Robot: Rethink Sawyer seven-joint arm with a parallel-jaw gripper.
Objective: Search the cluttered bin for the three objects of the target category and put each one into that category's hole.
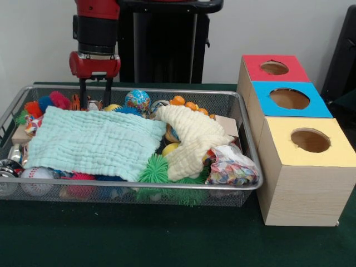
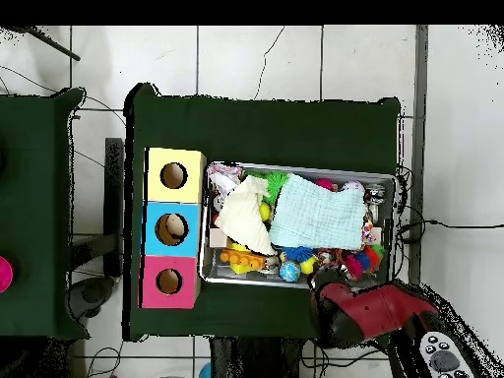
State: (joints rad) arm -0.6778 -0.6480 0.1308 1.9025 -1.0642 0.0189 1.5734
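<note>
Gripper (image 1: 93,93) poised at far-left corner of the bin (image 1: 251,146), fingers fully open, nothing between them.
Fingertips dip just past the rim among fuzzy toys. Mint cloth (image 1: 94,142) covers the bin's left-middle; cream cloth (image 1: 192,139) drapes to its right, a green spiky ball (image 1: 154,169) at the front. Red-panelled hole (image 1: 274,68) tops the farthest box, right of the bin, behind the blue hole (image 1: 289,99) and yellow hole (image 1: 310,140).

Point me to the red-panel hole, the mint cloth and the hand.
red-panel hole (image 1: 274,68): front view, dark opening's centre.
mint cloth (image 1: 94,142): front view, middle of the fabric.
hand (image 1: 94,93): front view, between the two black fingertips.
</note>
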